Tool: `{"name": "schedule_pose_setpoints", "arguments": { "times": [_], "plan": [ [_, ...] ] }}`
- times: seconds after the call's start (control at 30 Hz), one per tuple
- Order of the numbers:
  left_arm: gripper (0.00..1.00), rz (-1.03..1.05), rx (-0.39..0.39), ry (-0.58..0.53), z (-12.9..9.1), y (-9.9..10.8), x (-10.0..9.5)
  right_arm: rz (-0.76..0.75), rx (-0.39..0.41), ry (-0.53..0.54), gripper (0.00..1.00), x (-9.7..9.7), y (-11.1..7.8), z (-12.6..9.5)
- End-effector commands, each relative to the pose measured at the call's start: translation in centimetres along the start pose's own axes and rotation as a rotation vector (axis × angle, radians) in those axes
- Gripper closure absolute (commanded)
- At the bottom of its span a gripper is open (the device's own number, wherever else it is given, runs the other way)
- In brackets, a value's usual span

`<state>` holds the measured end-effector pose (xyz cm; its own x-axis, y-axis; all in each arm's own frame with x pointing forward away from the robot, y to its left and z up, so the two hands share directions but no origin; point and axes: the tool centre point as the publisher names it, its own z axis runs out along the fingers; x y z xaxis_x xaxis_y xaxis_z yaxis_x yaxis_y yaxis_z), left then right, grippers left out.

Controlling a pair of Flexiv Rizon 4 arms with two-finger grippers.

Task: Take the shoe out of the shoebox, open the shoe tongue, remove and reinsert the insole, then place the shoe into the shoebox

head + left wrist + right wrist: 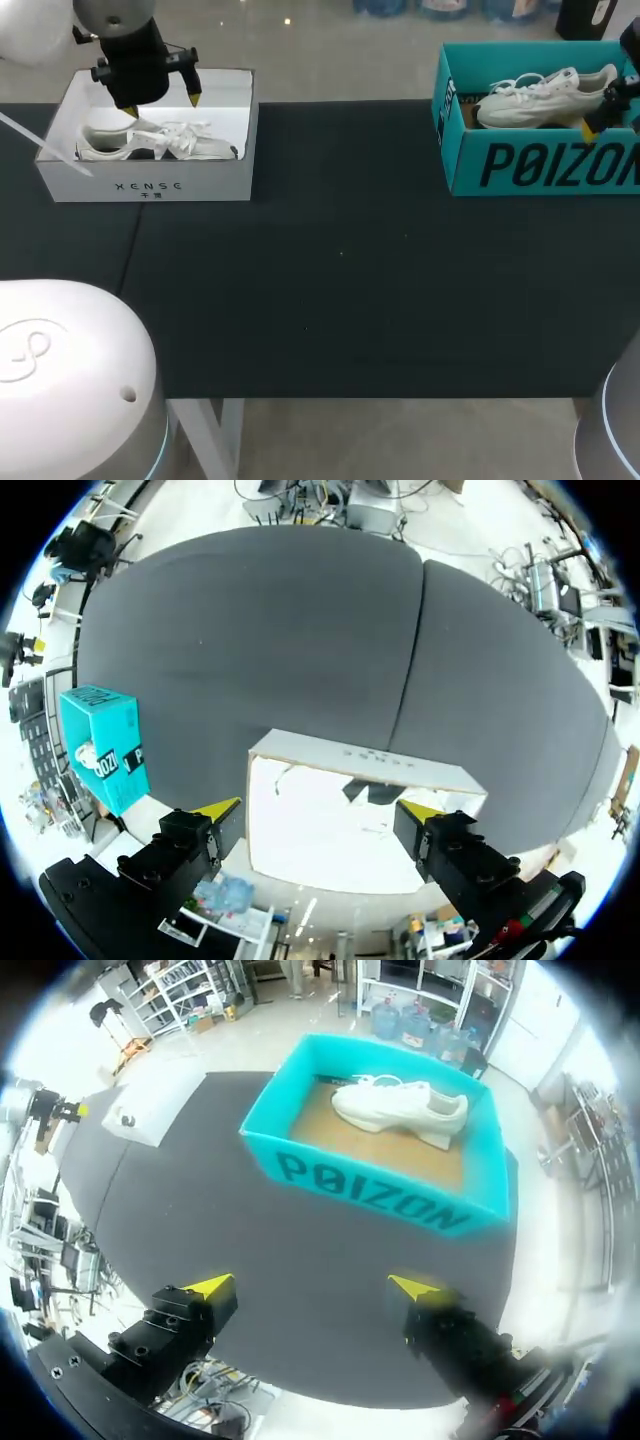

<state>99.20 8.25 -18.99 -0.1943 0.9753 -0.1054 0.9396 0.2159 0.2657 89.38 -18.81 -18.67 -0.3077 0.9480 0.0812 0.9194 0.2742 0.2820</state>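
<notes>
The dark grey cloth-covered table has two boxes on its far side, well apart. The white cardboard shoebox sits at the far left, with a white lace-up shoe lying inside it. The left gripper hangs over that box. The teal cardboard shoebox sits at the far right, with a white sneaker inside. That box lies ahead of the right gripper.
</notes>
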Motion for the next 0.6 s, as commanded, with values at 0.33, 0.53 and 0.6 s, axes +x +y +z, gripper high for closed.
{"name": "schedule_pose_setpoints", "arguments": {
  "times": [0.33,0.53,0.6],
  "plan": [
    [0.0,0.002,0.001,0.001,0.0,0.0,0.0,0.02,0.17,-0.046,0.0,-4.2,7.3,5.1],
    [0.0,0.002,0.001,0.001,0.0,0.0,0.0,0.02,0.17,-0.046,0.0,-4.2,7.3,5.1],
    [0.0,0.002,0.001,0.001,0.0,0.0,0.0,0.02,0.17,-0.046,0.0,-4.2,7.3,5.1]
  ]
}}
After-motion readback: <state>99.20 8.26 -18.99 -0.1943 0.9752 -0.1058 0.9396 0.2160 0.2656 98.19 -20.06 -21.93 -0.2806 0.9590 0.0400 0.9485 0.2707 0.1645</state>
